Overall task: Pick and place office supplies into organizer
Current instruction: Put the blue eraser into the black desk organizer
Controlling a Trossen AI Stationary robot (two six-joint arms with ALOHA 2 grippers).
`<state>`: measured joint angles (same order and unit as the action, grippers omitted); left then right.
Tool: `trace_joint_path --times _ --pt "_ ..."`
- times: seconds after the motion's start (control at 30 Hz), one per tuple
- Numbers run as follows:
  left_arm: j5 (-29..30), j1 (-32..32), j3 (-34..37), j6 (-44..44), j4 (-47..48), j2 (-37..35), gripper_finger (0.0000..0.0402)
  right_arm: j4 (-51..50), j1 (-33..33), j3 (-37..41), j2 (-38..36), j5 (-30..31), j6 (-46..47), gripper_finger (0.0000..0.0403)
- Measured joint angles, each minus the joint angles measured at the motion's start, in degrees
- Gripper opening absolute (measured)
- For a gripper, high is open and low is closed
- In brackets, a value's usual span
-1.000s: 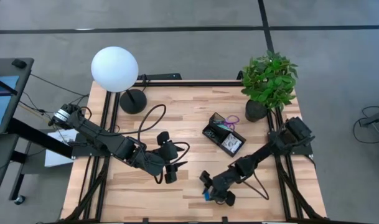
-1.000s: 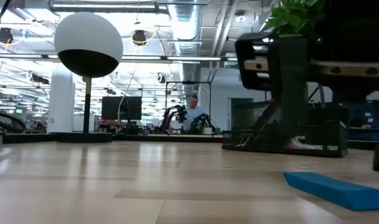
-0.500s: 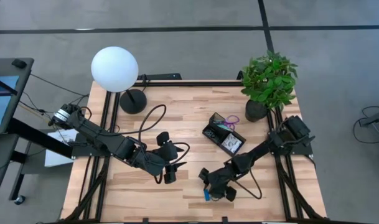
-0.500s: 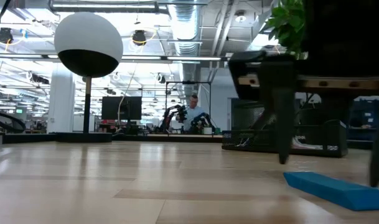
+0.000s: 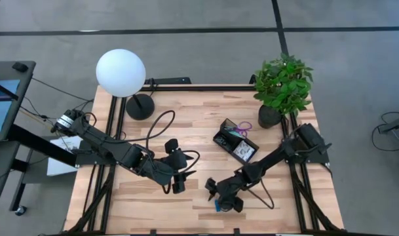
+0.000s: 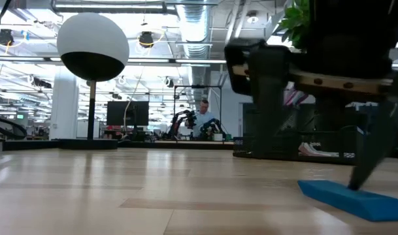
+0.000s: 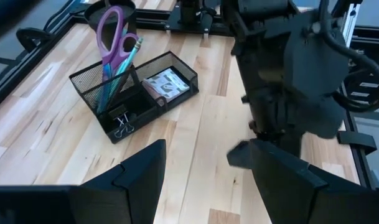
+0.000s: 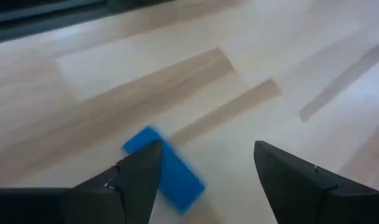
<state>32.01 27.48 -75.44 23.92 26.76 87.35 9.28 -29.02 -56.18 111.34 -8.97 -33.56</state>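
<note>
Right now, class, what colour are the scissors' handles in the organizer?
Purple; the scissors stand handles-up in the organizer, clearest in the left wrist view.

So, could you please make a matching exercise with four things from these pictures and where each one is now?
Things:
1. blue block
2. scissors
3. white packet
4. right end effector

Places:
A. upright in the organizer's taller section
B. lying flat in the organizer's low tray
C. open, just above the blue block
D. on the bare table, near the front edge

Pairs: 1-D, 2-A, 3-B, 4-C
</note>
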Motion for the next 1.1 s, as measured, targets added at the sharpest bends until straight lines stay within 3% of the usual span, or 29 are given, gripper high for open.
trace_joint_path --times 0.2,0.6,1.1 --pt "-0.02 -0.02 -0.03 0.21 1.29 0.0 0.0226 -2.81 -0.1 -2.79 2.79 1.71 0.08 0.0251" --pt "0.16 0.0 -0.04 0.83 3.37 0.0 0.0226 -12.47 -0.32 -2.69 -1.36 3.59 0.07 0.0251" --pt "0.24 0.0 -0.04 1.38 3.5 0.0 0.0226 -7.97 -1.36 -2.8 0.33 0.64 -2.75 0.025"
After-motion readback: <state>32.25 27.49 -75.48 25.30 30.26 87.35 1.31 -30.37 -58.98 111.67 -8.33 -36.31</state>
